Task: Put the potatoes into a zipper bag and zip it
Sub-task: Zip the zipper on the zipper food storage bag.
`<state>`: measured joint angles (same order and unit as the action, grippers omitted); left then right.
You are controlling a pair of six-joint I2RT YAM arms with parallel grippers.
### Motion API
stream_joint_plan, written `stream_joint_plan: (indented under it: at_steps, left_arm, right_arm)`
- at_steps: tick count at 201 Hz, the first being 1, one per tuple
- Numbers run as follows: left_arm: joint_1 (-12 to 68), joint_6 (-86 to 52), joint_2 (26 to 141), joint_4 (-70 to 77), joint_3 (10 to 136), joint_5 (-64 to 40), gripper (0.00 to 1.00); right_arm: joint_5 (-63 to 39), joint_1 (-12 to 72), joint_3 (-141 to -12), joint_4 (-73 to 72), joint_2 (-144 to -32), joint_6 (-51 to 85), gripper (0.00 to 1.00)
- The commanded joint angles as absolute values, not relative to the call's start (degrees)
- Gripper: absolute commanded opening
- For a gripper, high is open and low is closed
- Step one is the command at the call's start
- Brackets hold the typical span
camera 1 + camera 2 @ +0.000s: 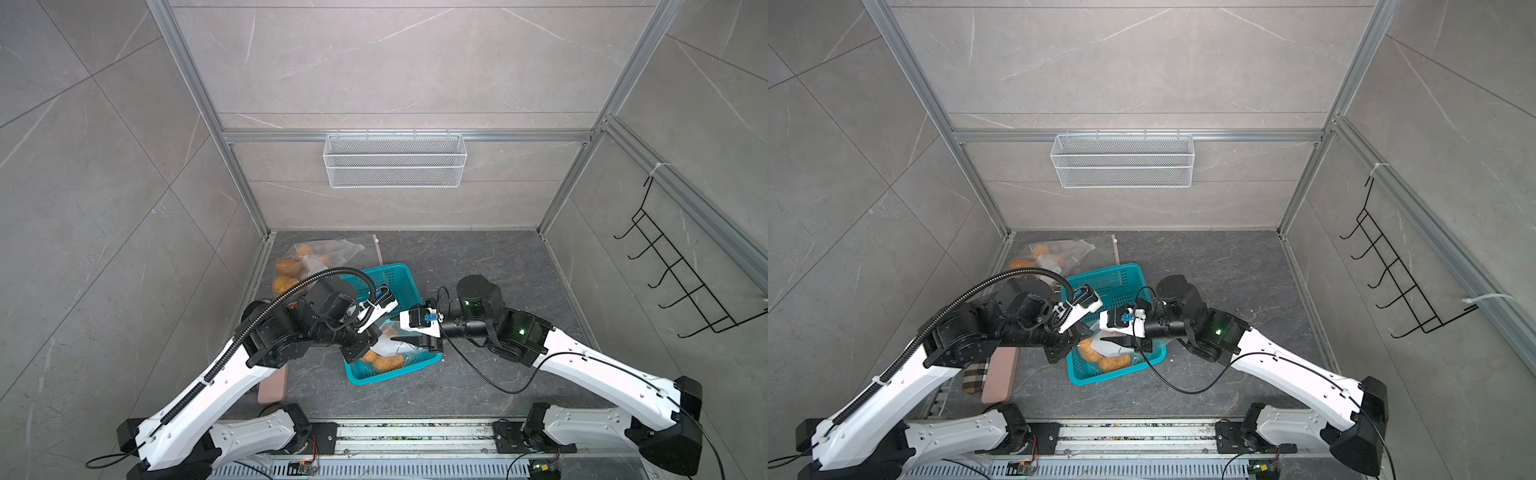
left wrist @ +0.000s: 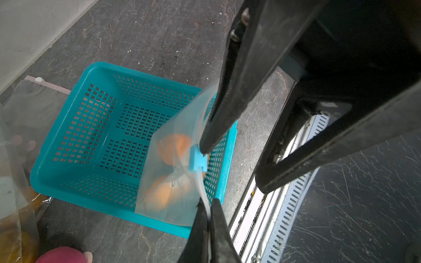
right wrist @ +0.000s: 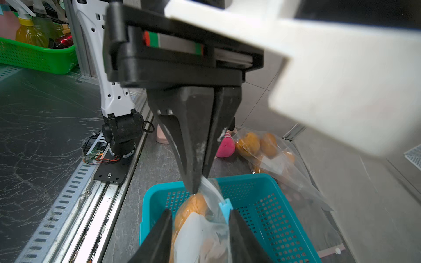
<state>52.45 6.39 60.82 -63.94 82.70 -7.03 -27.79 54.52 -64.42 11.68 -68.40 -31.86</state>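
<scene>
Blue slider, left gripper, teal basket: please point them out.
blue slider (image 2: pixel 197 159): left wrist view, flat side.
left gripper (image 2: pixel 207 205): left wrist view, between jaw tips.
teal basket (image 2: pixel 145 79): left wrist view, rim.

Teal perforated plastic basket (image 1: pixel 386 276) (image 1: pixel 1113 278) (image 2: pixel 68 123) (image 3: pixel 262 205): sitting near the middle of the dark marbled tabletop (image 1: pixel 478 257), turned askew to its edges.

White wire-mesh basket (image 1: pixel 395 162) (image 1: pixel 1123 162): hanging from the aluminium rail (image 1: pixel 519 136) on the rear wall, well above the tabletop.

Black wire hook rack (image 1: pixel 681 282) (image 1: pixel 1395 274): hanging on the right-hand wall.

Pink oblong case (image 1: pixel 1000 376): lying at the left front of the tabletop, apart from the teal basket, touching a plaid pouch (image 1: pixel 974 376) beside it.

Green basket (image 3: pixel 34 57): standing beyond the frame in the right wrist view, holding a yellow spray bottle (image 3: pixel 28 31) among other bottles.
</scene>
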Motion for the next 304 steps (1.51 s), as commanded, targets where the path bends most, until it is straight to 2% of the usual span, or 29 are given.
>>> stream_joint_plan:
  at_steps: [1, 103, 136, 220, 304]
  left_arm:
    - [52.38, 5.98, 60.86, -62.75, 84.81, -9.81, 0.0]
    - [52.38, 6.85, 60.71, -63.67, 84.58, -11.51, 0.0]
    - [52.38, 6.86, 60.52, -64.01, 84.63, -11.57, 0.0]
    - [52.38, 6.86, 60.03, -64.09, 84.28, -11.86, 0.0]
    - [52.38, 7.04, 59.85, -63.72, 83.78, -11.78, 0.0]
  right_arm:
    - [-25.18, 55.13, -63.66, 10.96, -68.97, -34.95, 0.42]
    - [-26.89, 55.2, -65.3, 13.5, -67.55, -42.98, 0.42]
    - [-24.47, 55.2, -67.33, 17.66, -66.72, -46.5, 0.44]
    - [-25.85, 55.2, -67.85, 16.23, -68.59, -46.67, 0.44]
    - [-25.8, 55.2, -68.0, 14.53, -70.37, -48.25, 0.35]
